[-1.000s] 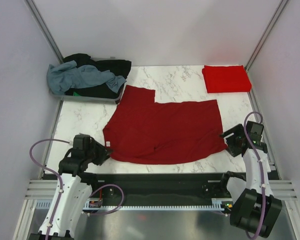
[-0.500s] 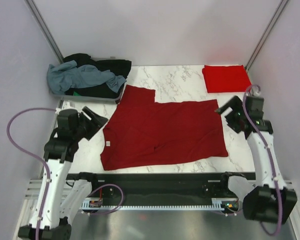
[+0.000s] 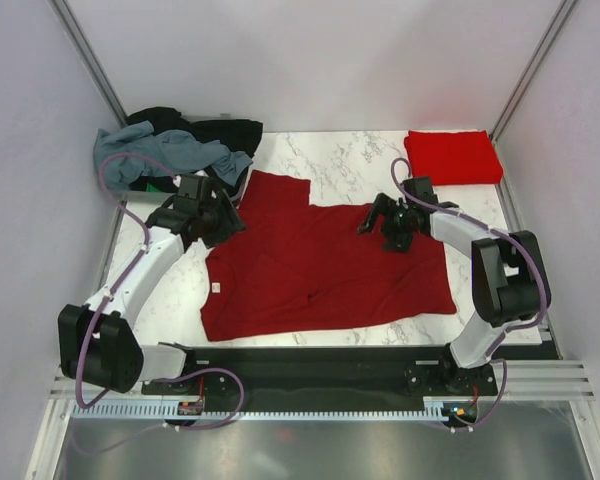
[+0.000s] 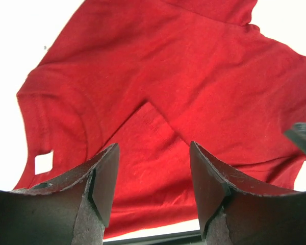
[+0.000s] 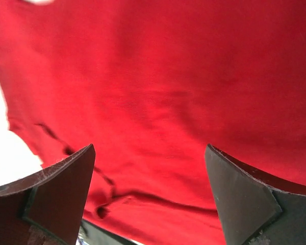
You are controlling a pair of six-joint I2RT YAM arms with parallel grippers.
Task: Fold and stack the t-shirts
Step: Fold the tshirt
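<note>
In the top view, a dark maroon t-shirt lies spread flat in the middle of the marble table. A bright red t-shirt, folded to a rectangle, sits at the upper right. A heap of t-shirts in grey-blue, black and green fills the upper left. The left claw hangs at the maroon shirt's upper left edge, and the right claw hangs over its upper right part.

In the left wrist view, the left claw stands partly spread with nothing between its fingers. Below it are the maroon cloth and a white tag.

In the right wrist view, the right claw gapes wide and empty above the maroon cloth.
</note>
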